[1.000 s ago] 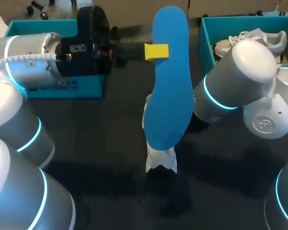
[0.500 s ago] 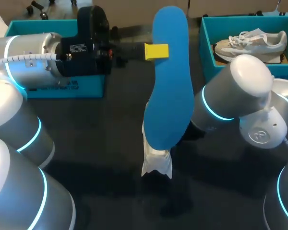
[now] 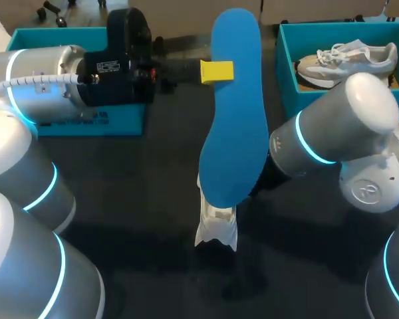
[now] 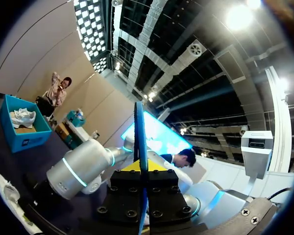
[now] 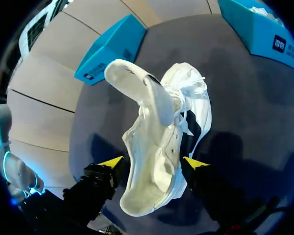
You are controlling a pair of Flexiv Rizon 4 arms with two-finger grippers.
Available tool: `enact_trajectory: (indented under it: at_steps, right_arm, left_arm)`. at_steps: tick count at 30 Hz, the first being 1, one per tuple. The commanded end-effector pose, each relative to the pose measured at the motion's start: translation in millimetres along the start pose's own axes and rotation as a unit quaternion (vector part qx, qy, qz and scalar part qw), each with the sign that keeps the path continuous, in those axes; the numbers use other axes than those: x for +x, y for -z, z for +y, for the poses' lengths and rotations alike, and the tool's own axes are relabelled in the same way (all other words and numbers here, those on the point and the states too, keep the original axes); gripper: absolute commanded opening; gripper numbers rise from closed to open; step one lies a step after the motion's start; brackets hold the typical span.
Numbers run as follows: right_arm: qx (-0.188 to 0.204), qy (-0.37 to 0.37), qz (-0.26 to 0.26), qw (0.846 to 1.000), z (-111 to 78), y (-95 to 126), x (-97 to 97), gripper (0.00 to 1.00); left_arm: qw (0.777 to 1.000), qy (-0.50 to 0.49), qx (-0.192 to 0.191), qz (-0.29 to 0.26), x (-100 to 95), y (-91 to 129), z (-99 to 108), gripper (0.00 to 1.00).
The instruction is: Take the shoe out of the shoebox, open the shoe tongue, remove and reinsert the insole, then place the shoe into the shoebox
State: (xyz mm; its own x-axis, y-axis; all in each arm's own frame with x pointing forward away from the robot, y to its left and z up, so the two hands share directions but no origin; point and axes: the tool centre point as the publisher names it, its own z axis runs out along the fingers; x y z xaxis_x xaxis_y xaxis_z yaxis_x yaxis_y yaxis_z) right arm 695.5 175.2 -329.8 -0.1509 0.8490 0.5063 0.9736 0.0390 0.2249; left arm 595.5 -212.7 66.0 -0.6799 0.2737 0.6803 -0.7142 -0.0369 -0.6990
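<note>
Overhead, the flat blue insole [image 3: 236, 126] pinched by left gripper [image 4: 140, 167] half-hides the white laced sneaker [image 5: 159, 147]; only right wrist shows right gripper [image 5: 153, 164] clasping it

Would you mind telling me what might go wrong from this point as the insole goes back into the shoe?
1. The left gripper pinches the blue insole at one edge only; its long free end may bend and miss the opening.
2. The right gripper grips the white shoe by its sides alone; pushing the insole in may twist it loose.
3. The shoebox already holds another shoe, so space looks tight.
</note>
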Motion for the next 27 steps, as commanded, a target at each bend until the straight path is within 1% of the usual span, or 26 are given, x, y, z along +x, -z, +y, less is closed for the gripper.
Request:
enact_trajectory:
  at_steps: [1, 12, 14, 19, 22, 27]
  right_arm:
    - [0.003, 0.001, 0.006, 1.0, -1.0, 13, -6.8, 1.0]
    - [0.003, 0.001, 0.006, 1.0, -1.0, 13, -6.8, 1.0]
    - [0.006, -0.002, 0.035, 0.999, -1.7, 20, -8.2, 1.0]
    - [-0.005, -0.013, 0.097, 0.995, -4.5, 45, -8.5, 1.0]
    - [-0.01, -0.011, 0.126, 0.992, -3.5, 60, -7.1, 1.0]
    - [-0.001, -0.004, 0.163, 0.987, 2.1, 82, -4.6, 1.0]
  left_arm:
    - [1.0, 0.0, 0.001, 0.0, -0.2, -1, 1, 0.0]
    - [1.0, 0.0, 0.001, 0.0, -0.2, -1, 1, 0.0]
    - [1.0, 0.0, 0.001, 0.0, -0.2, -1, 1, 0.0]
    - [1.0, 0.0, 0.001, 0.0, -0.2, -1, 1, 0.0]
    - [1.0, 0.0, 0.001, 0.0, -0.2, -1, 1, 0.0]
    - [1.0, 0.0, 0.001, 0.0, -0.2, -1, 1, 0.0]
